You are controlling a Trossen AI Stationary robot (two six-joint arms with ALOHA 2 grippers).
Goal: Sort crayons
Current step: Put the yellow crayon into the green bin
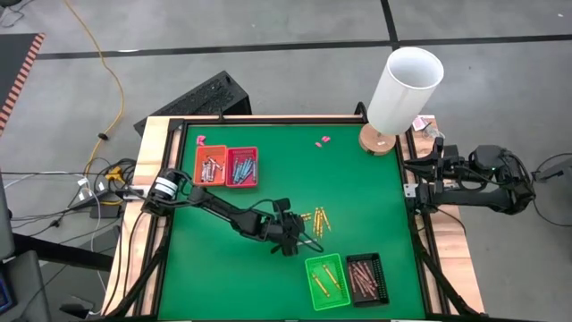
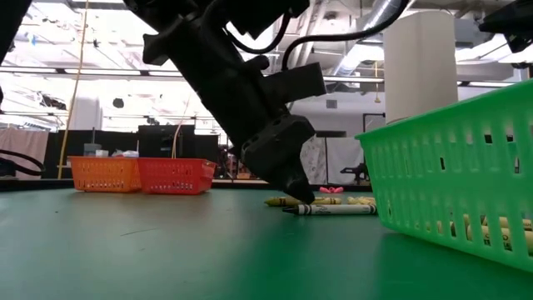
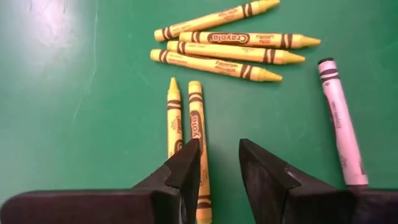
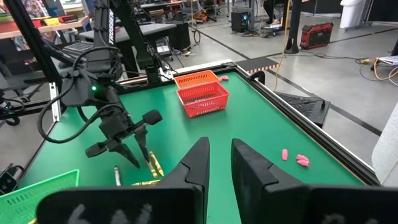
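Crayons (image 3: 227, 46), mostly yellow, lie loose on the green desk (image 1: 268, 268) mid-field, well clear of its edges. My left end effector (image 3: 217, 171) is down among them, fingers parted with bare mat between, two yellow crayons beside the left finger. My right end effector (image 4: 217, 168) waits off the desk's right edge, fingers slightly apart, empty.

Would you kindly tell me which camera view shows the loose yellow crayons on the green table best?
The left wrist view: the loose yellow crayons fill it, labels readable. The high view shows small sticks, the low view edge-on, the right wrist view barely.
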